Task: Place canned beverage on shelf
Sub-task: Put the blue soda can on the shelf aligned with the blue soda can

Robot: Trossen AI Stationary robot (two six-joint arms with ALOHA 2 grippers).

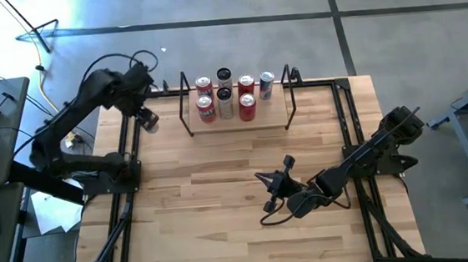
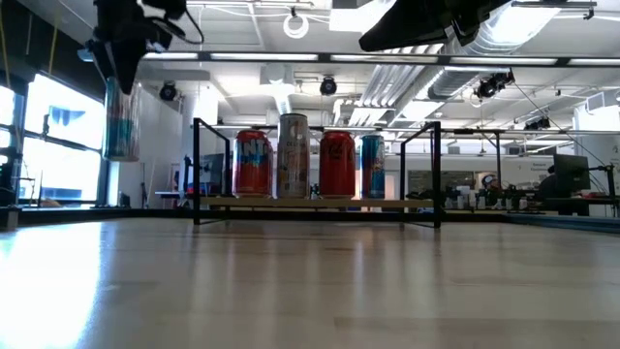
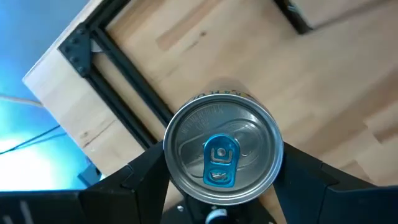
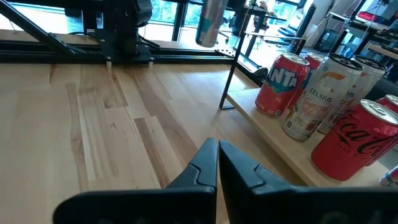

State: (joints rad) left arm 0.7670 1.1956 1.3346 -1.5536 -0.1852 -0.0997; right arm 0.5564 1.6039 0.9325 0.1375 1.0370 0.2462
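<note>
My left gripper (image 1: 144,115) is shut on a silver can (image 3: 222,152) with a blue tab. It holds the can in the air off the shelf's left end, and the can also shows in the low view (image 2: 121,116). The shelf (image 1: 238,127) is a light-wood board with black wire ends; it stands at the table's far side and carries several upright cans (image 2: 293,155). My right gripper (image 1: 265,183) is shut and empty, well above the table's middle right; its fingers show closed in its wrist view (image 4: 217,152). My left gripper pinches the can between its two fingers, one on each side of the can's wall (image 3: 171,177) near the top rim. The fingers come from above, pointing down. The can hangs upright below them, lifted clear of the table (image 2: 121,145).
Black rails (image 1: 127,156) run along the table's left and right sides. The shelf's black wire upright (image 2: 197,170) stands between the held can and the cans on the board. Bare wood (image 1: 207,208) lies in front of the shelf.
</note>
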